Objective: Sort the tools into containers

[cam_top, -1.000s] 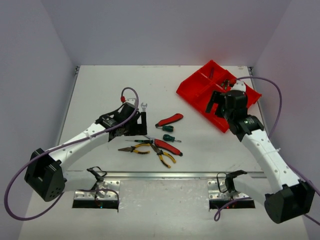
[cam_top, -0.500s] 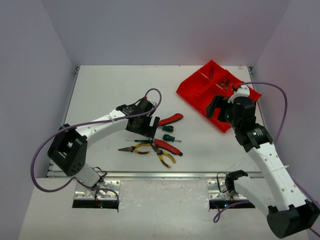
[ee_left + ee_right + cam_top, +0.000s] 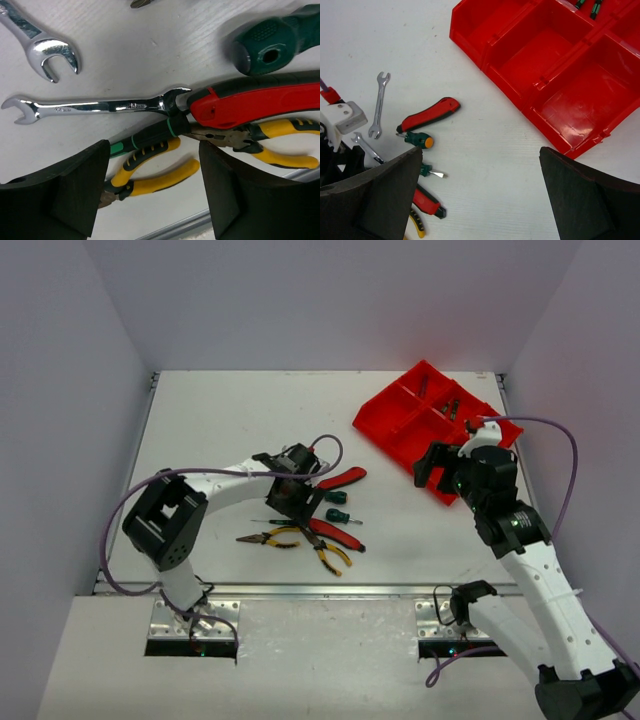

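The left gripper (image 3: 152, 167) hangs low over the loose tools on the bench (image 3: 125, 30). Its fingers are apart, one on each side of a black-and-green screwdriver (image 3: 150, 138) and the yellow pliers (image 3: 155, 176), and they clamp nothing. A wrench (image 3: 95, 106) lies just beyond. The right gripper (image 3: 480, 185) is spread wide and empty, over the bench near the red tray (image 3: 580, 100), whose far compartments hold a few tools (image 3: 452, 406).

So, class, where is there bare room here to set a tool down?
Free: the far-left white table beyond the left arm, and the strip between the red-handled cutters and the red plastic divided tray. Crowded: yellow-handled pliers, silver wrenches and screwdrivers bunched beneath the left tool.
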Action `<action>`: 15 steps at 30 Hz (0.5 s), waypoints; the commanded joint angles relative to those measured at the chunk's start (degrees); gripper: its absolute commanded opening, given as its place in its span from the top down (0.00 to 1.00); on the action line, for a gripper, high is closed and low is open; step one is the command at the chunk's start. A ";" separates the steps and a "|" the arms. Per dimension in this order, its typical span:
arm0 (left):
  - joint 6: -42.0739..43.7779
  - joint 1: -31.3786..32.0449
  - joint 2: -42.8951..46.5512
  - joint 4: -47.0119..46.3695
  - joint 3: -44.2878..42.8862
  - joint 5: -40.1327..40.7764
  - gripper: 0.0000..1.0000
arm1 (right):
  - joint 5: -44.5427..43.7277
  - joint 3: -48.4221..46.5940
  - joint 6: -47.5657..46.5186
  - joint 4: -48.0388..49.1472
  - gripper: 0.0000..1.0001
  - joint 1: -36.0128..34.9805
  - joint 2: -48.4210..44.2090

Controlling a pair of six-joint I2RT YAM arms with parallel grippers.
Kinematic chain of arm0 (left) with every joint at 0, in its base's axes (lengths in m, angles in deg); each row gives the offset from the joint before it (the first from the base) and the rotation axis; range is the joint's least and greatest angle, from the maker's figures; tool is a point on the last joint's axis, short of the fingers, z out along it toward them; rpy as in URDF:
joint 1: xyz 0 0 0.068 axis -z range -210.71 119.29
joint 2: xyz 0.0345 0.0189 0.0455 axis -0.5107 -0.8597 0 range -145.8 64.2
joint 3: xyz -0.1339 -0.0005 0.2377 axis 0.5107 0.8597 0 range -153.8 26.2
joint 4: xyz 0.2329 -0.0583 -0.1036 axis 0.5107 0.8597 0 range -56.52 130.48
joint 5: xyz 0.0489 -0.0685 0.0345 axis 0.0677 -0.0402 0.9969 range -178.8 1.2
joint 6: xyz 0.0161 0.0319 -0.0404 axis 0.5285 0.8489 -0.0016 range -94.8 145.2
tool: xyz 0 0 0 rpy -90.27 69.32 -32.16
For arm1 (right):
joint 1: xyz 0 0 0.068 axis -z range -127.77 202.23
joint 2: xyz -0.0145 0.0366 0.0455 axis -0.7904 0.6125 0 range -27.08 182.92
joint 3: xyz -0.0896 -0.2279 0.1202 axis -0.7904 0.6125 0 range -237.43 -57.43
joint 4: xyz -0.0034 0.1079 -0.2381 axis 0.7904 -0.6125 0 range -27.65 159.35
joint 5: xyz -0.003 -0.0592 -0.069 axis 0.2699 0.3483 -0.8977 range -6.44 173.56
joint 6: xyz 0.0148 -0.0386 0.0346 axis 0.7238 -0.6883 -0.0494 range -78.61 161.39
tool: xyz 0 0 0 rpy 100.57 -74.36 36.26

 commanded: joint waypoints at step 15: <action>0.02 0.63 -5.26 -3.52 -1.39 3.62 0.62 | 0.98 0.73 -0.72 2.32 0.01 -0.12 -0.98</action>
